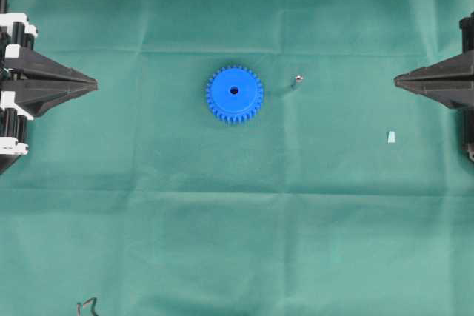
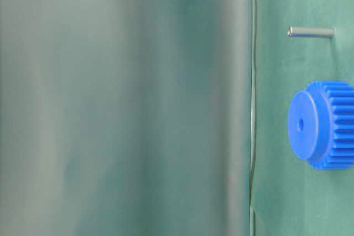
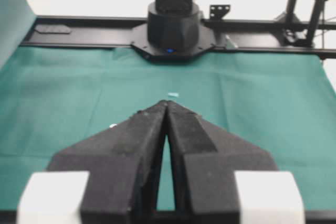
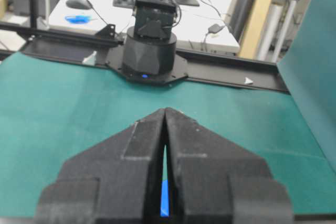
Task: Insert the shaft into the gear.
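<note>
The blue gear (image 1: pixel 234 94) lies flat on the green cloth near the table's middle, its hub and centre hole facing up; it also shows side-on in the table-level view (image 2: pixel 323 124). A short way to its right the shaft (image 1: pixel 298 78) stands upright on the cloth, a thin silvery pin (image 2: pixel 311 32). My left gripper (image 1: pixel 95 84) is at the left edge, shut and holding nothing, tips pointing toward the gear (image 3: pixel 167 103). My right gripper (image 1: pixel 397 78) is at the right edge, shut and holding nothing (image 4: pixel 165 110). A sliver of the gear's blue (image 4: pixel 165 200) shows through the slit between its fingers.
A small pale scrap (image 1: pixel 390 136) lies on the cloth near the right gripper. Each wrist view looks across the cloth at the opposite arm's black base (image 3: pixel 172 27) (image 4: pixel 149 51). A green backdrop (image 2: pixel 127 103) rises behind the table.
</note>
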`<state>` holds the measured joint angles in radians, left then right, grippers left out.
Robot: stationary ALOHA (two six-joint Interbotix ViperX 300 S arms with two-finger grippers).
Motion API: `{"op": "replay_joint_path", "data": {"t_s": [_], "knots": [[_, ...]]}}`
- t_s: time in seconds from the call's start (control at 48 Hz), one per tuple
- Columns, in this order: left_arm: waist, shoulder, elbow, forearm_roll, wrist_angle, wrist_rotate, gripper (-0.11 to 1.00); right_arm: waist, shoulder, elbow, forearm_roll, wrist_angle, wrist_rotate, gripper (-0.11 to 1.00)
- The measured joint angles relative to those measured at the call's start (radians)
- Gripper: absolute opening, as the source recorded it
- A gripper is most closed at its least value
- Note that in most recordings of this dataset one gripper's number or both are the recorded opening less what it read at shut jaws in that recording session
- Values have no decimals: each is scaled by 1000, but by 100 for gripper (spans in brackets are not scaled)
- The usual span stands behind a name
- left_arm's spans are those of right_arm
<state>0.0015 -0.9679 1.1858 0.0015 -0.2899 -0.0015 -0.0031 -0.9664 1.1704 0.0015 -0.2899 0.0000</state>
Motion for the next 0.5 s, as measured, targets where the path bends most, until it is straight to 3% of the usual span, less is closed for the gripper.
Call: {"op": "replay_joint_path", "data": {"t_s": [0.333, 0.5], "knots": [[-2, 0, -8, 15, 38, -6, 0, -5, 17, -9, 3, 43, 3, 3], [-3, 0, -8, 15, 40, -6, 0, -75, 80, -54, 8, 98, 8, 3]]}}
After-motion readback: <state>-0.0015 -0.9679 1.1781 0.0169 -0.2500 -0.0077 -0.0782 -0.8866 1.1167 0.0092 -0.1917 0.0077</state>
